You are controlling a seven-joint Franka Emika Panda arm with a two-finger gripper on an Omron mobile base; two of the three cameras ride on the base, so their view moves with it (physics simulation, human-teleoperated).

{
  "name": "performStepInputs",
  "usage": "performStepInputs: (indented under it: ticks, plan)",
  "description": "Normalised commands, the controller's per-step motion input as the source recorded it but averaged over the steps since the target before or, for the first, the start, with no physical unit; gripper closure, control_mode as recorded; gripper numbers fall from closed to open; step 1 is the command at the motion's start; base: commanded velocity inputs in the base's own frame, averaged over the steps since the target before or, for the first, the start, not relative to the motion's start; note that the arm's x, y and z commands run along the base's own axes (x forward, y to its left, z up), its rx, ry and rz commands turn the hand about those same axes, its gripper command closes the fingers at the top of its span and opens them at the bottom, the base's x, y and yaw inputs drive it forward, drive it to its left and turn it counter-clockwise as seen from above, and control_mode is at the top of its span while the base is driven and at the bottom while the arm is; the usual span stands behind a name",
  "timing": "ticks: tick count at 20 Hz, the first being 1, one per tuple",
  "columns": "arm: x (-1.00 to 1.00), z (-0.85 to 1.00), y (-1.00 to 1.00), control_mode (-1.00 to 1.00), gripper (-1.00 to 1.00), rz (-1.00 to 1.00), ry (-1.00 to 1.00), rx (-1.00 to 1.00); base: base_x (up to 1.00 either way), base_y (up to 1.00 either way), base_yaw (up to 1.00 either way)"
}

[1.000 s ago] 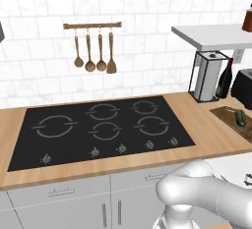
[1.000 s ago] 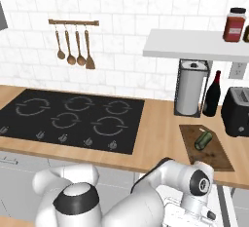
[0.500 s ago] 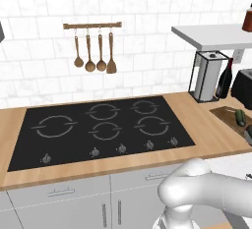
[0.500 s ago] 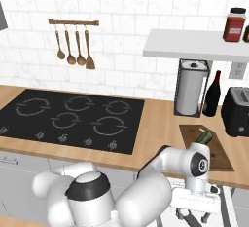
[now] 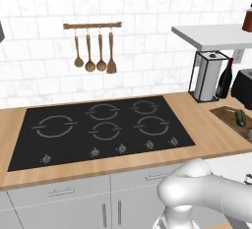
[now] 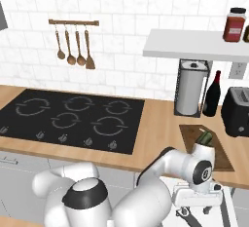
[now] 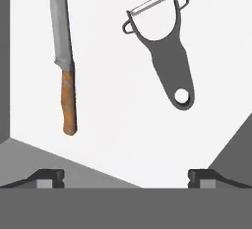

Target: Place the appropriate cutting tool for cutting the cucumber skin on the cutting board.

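The cutting tool is a grey Y-shaped peeler (image 7: 165,56) lying flat on the white floor of an open drawer, in the upper right of the hand view. My gripper (image 7: 127,178) hangs above it, open, with nothing between the fingertips (image 7: 49,176). In the right base view the hand (image 6: 197,199) points down into the drawer below the counter's front edge. The dark green cucumber (image 6: 205,137) (image 5: 240,117) lies on the dark brown cutting board (image 6: 221,158) (image 5: 224,114) at the counter's right end, partly hidden behind my wrist.
A long knife (image 7: 64,61) with an orange-brown handle lies left of the peeler. The black stovetop (image 6: 73,116) fills the left counter. A paper towel holder (image 6: 190,94), wine bottle (image 6: 212,94) and toaster (image 6: 238,111) stand behind the board. Wooden spoons (image 5: 93,51) hang on the wall.
The arm has reached out to the right and its wrist has risen in front of the cutting board, with the hand over the open drawer. Counter things have not moved.
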Motion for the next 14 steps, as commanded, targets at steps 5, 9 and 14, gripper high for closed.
performStepInputs:
  ticks: [5, 9, 14]
  plan:
    - [0.0, -0.35, 0.0, -1.0, -1.0, 0.04, -0.15, 0.0, 0.0, 0.0, 0.0]
    - [0.19, -0.28, 0.0, -1.0, -1.0, 0.04, -0.02, 0.0, 0.0, 0.0, 0.0]
    - [0.27, -0.25, 0.0, -1.0, -1.0, 0.06, -0.02, 0.0, 0.0, 0.0, 0.0]
